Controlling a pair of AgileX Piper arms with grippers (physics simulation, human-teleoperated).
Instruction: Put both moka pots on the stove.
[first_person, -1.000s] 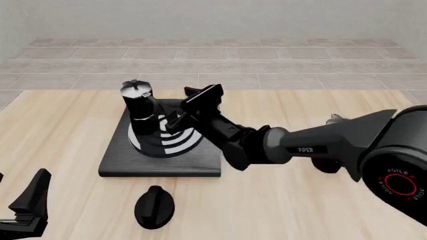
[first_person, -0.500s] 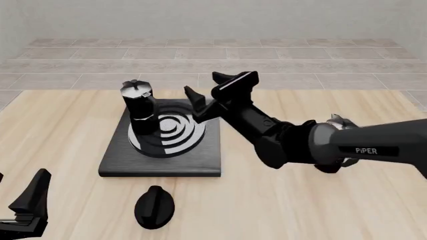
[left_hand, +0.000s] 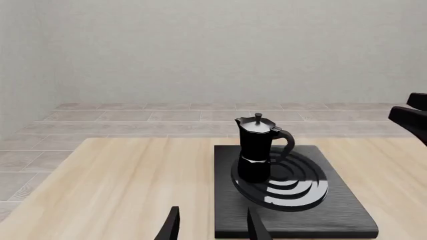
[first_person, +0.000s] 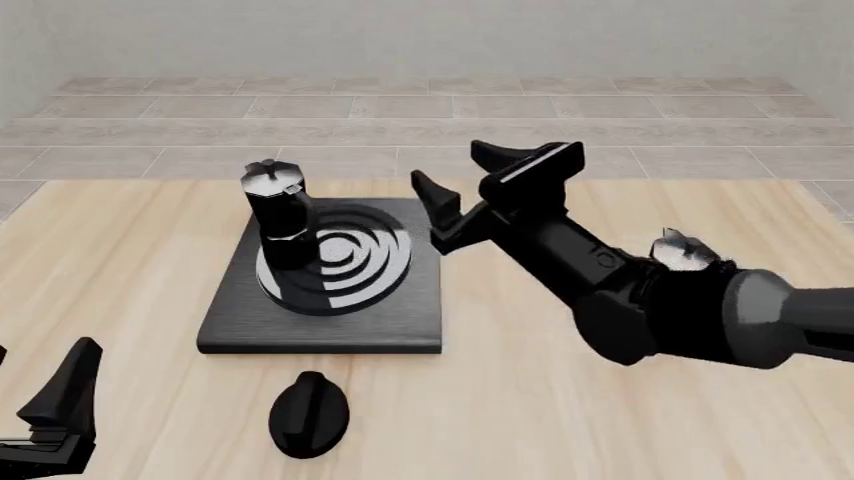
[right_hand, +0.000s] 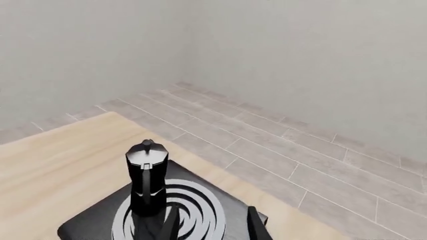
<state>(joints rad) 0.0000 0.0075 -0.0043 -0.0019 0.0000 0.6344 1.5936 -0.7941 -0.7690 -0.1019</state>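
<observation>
Right gripper (first_person: 461, 190) beside black, silver-lidded moka pot (first_person: 280, 217)

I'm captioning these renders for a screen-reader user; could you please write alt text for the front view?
One moka pot stands upright on the left part of the stove, while the open right gripper hangs empty above the table beside the stove's right edge. A second moka pot peeks out behind the right arm, a black oval knob lies nearer the camera, and the left gripper sits at the lower left corner.

Front view: high behind the arms, facing forward and down.
Left wrist: low, well back from stove (left_hand: 291, 200), facing it.
Right wrist: raised beside stove, looking across it.
Shared: stove with one pot (first_person: 280, 215).
</observation>
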